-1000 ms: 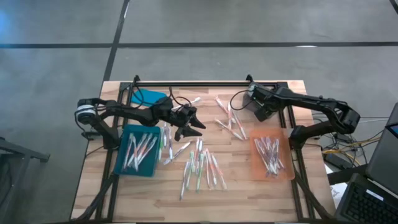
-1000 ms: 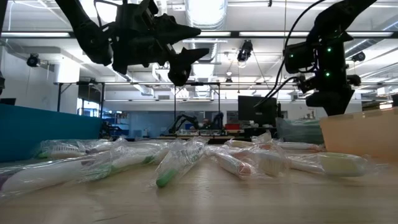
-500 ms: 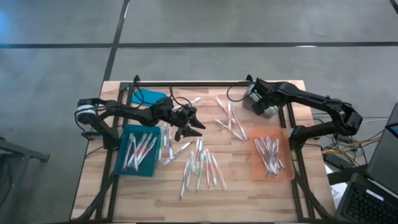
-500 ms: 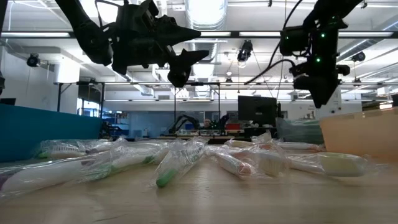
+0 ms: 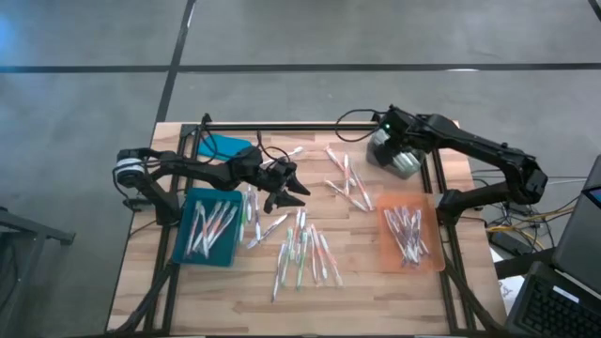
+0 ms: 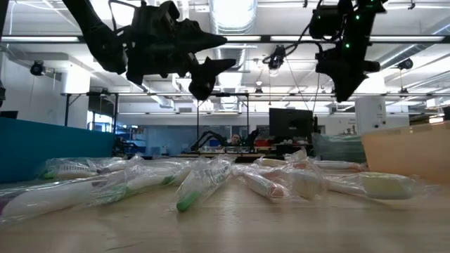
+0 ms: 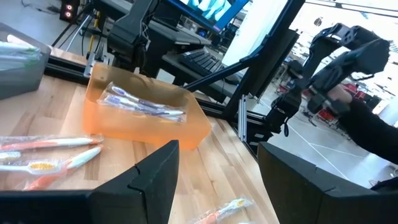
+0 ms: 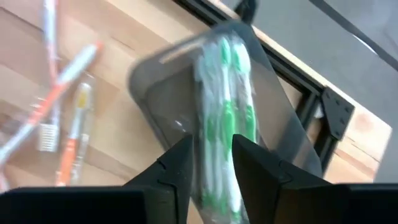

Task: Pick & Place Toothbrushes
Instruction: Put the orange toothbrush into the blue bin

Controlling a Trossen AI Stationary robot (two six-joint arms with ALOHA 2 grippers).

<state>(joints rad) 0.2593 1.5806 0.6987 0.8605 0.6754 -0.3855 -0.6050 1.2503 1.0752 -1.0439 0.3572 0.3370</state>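
We see a loose heap of wrapped toothbrushes [image 5: 302, 246] at the middle of the wooden table [image 5: 376, 291]. Left of it sits a teal tray [image 5: 208, 228], right of it an orange tray [image 5: 410, 238], and a clear grey tray [image 5: 398, 162] near the table's far right corner.

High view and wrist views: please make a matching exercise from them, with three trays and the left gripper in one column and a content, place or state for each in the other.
Column one:
1. teal tray
2. orange tray
3. grey tray
4. left gripper

Column two:
a. holds green toothbrushes
b. open, raised near the loose toothbrushes
c. holds purple toothbrushes
d. lies beside the left arm

Pairs: 1-d, 2-c, 3-a, 4-b.
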